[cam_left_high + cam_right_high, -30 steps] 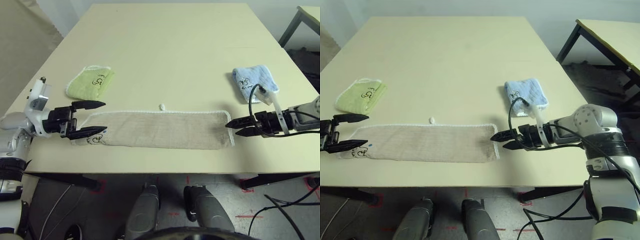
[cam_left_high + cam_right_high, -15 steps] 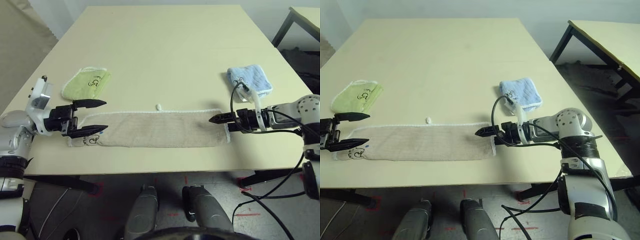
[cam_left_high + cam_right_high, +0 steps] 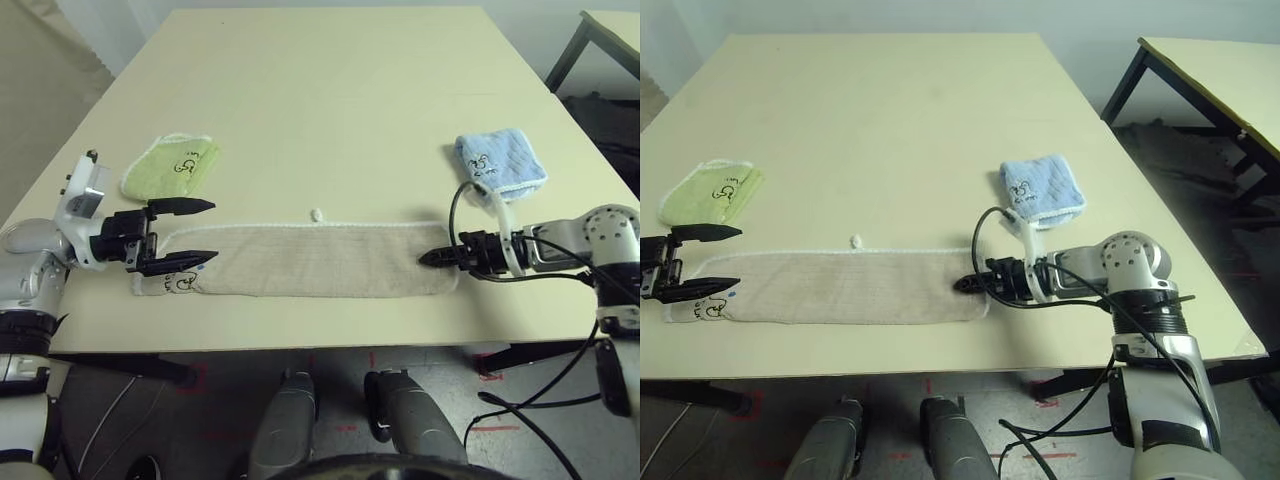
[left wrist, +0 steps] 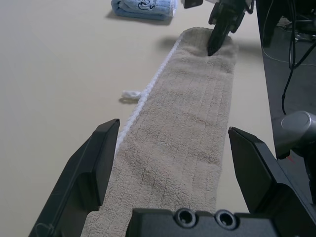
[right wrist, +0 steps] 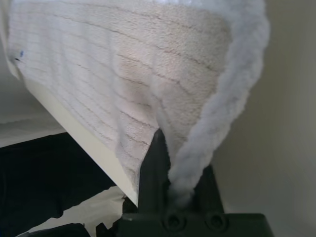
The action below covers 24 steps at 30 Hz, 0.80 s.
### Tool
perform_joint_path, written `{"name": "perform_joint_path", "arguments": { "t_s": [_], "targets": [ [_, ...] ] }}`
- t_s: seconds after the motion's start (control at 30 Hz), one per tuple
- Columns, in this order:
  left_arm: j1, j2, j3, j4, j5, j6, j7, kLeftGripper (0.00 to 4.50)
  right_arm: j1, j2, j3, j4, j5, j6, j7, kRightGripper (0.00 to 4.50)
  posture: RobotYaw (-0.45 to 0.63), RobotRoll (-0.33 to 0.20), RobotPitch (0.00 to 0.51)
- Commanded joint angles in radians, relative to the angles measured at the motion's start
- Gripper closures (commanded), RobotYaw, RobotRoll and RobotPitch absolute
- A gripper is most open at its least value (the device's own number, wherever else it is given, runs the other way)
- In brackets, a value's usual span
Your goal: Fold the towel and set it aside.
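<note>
Near the table's (image 3: 330, 90) left edge, light green towel (image 3: 172, 167), folded, well clear of the work. Just in front of it, left gripper (image 3: 185, 233), fingers spread wide, raised above the table, the near one over the towel's (image 3: 315, 260) left end, the far one past its far hem, nothing held. Beige towel laid flat as a long strip along the front edge, small white loop (image 3: 316, 214) at the middle of its far hem, embroidered logo (image 3: 181, 282) at the left end. At the strip's right end, right gripper (image 3: 432, 257), fingers pinched together on the white edging, cloth bunched between them in the right wrist view. Beyond that, toward the right edge, light blue towel (image 3: 499, 162), folded.

Step in hand, judged: gripping the right end with the right gripper alone, to pull the strip to the right along the table. To do it well:
- keep the left fingers open and still;
- keep the strip low on the table;
- draw the right end to the right, hems straight;
- avoid dragging toward either folded towel.
</note>
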<state>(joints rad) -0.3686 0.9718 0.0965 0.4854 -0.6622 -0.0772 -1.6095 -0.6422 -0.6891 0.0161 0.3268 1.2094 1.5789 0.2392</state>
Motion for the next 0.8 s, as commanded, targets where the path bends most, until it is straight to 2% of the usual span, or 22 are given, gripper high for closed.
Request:
{"name": "perform_joint_path", "arguments": {
  "t_s": [0.03,0.2,0.27,0.4,0.67,0.8],
  "targets": [
    [0.002,-0.001,-0.012,-0.010,0.013,-0.011,-0.005,0.00,0.027,-0.112,0.099,-0.115,-0.092,0.035,0.065,4.46,0.05,0.000,0.144],
    [0.025,-0.006,-0.005,-0.022,0.013,-0.014,-0.005,0.00,-0.005,-0.279,0.163,-0.181,-0.148,0.035,0.209,4.46,0.06,0.000,0.143],
    [0.037,-0.006,-0.003,-0.027,0.012,-0.015,-0.005,0.00,-0.010,-0.336,0.200,-0.208,-0.203,0.012,0.269,4.46,0.05,0.000,0.142],
    [0.049,-0.009,-0.001,-0.033,0.012,-0.015,-0.005,0.00,-0.039,-0.407,0.256,-0.197,-0.297,-0.030,0.388,4.46,0.05,0.000,0.141],
    [0.046,-0.018,-0.007,-0.027,0.018,-0.020,-0.005,0.00,-0.130,-0.486,0.374,-0.177,-0.464,-0.106,0.603,4.46,0.04,0.000,0.144],
    [0.043,-0.018,-0.011,-0.022,0.020,-0.031,-0.005,0.00,-0.227,-0.449,0.347,-0.261,-0.430,0.006,0.640,4.46,0.04,0.000,0.146]
  ]
}}
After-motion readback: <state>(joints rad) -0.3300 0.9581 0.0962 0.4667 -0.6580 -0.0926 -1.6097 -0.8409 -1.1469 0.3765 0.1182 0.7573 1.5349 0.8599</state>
